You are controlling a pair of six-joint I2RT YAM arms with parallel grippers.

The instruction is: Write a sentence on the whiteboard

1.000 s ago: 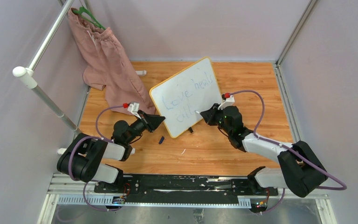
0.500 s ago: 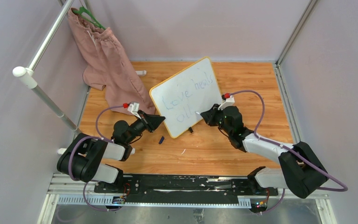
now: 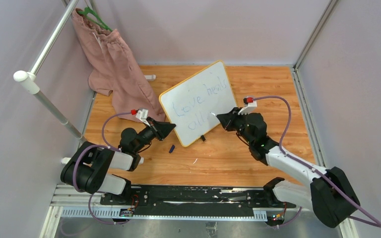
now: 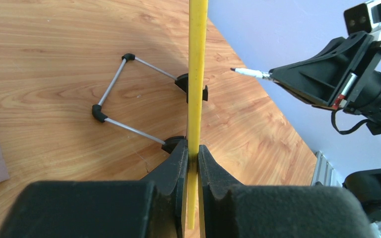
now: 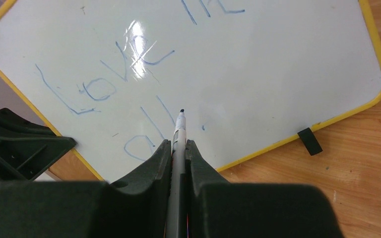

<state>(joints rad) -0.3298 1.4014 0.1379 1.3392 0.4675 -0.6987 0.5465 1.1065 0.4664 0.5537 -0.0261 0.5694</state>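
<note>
1. L tool (image 4: 192,148) is pinching the yellow edge of the whiteboard (image 3: 201,99), jaws pressed tight on the frame. The board is standing tilted at mid counter (image 3: 238,153), leaning back on its wire stand (image 4: 124,99).
2. R tool (image 5: 178,146) is clamping the marker (image 5: 179,130) btw its fingers. The tip is pointing at the board's lower area, just right of "all".
3. The sentence (image 5: 99,90) is showing in faint blue over two lines, approx "Love heals all". The last letters of line one are running out of the R wrist view, so I'm only guessing it's complete.
4. Risk: in the L wrist view the tip is sitting apart from the board face. A stroke begun from there is likely skipping or leaving more thin, pale ink.
5. Risk: pushing harder to fix that is loading the board backwards. With only one edge pinched, the board may be pivoting about the L tool or sliding on its feet (image 5: 309,141), warping the letters.
6. Risk: the marker is riding deep in the R tool w/ little shaft exposed. A side load may be twisting it in the grip, or a fingertip may be smearing "all".
7. Risk: a stray dab is adding an unwanted dot near the existing speck.
</note>
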